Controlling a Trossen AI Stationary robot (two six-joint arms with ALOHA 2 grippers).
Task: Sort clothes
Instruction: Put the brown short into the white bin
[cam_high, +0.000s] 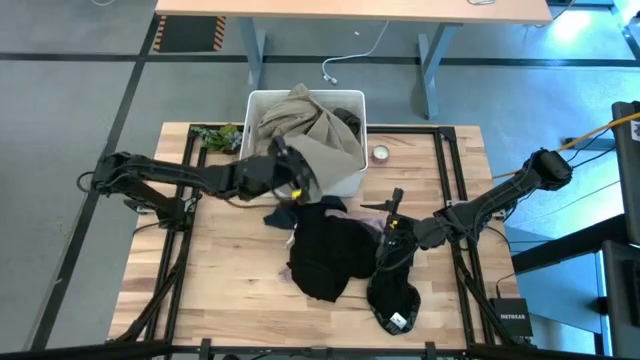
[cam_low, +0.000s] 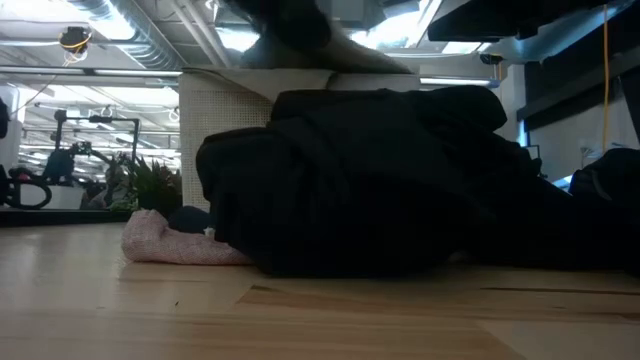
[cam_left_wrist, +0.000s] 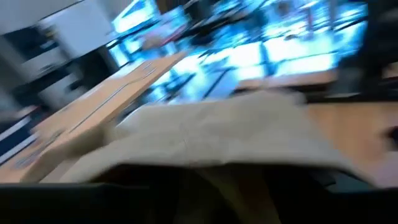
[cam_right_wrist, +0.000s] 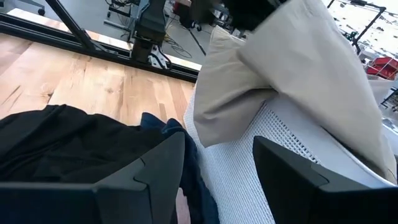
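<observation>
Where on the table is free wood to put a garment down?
Bare wood lies on the table between the left rail and the black garment, and beside the bin around the small round object. The centre, below the bin, is crowded.

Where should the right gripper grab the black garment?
Right gripper hangs open over the black garment. Judgement: pinch a raised fold on that right side, straight down from above; the crumpled heap gives folds, and the pink piece sits clear on the far side.
</observation>
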